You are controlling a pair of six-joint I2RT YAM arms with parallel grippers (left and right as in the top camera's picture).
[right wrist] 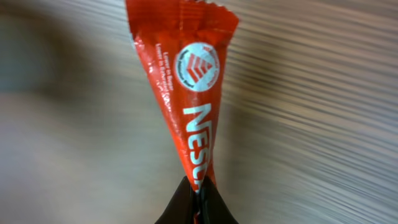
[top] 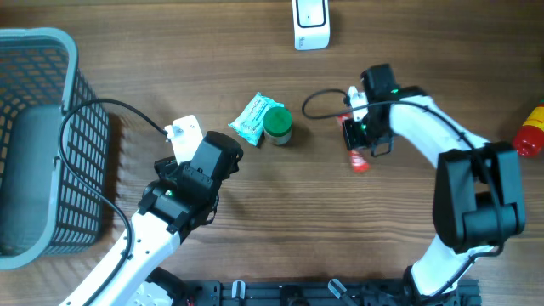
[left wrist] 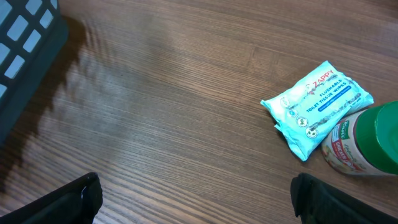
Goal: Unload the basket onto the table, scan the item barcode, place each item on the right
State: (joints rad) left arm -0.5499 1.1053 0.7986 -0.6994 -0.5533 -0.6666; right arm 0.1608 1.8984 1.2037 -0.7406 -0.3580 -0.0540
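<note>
Right fingers (right wrist: 186, 208): you have them pressed together on the narrow tail of the red sachet (right wrist: 186, 81). Only their dark tips show, at the bottom edge of the right wrist view.
Sachet look: glossy red. It is thin where it is pinched and widens to a crimped end. White "NESC" lettering runs along it, with a round white-ringed logo near the wide end and fine white print down one edge.
Sachet place: overhead, it pokes out on the near side of your right fingers, right of the table's (top: 170, 51) centre. You cannot tell whether it touches the wood.
Left fingers (left wrist: 339, 202): spread wide and gripping nothing, with bare wood between them.
Wipes pack (left wrist: 317, 106): pale blue and lying flat, just far-right of your left fingers and well left of the sachet.
Green-lidded jar (top: 278, 124): touching the right side of the wipes pack.
White scanner (top: 311, 24): at the far edge, far-left of the sachet and well apart from it.
Basket (top: 85, 153): grey mesh, at the far left.
Red and yellow object (top: 531, 132): at the right edge, cut off by the frame.
</note>
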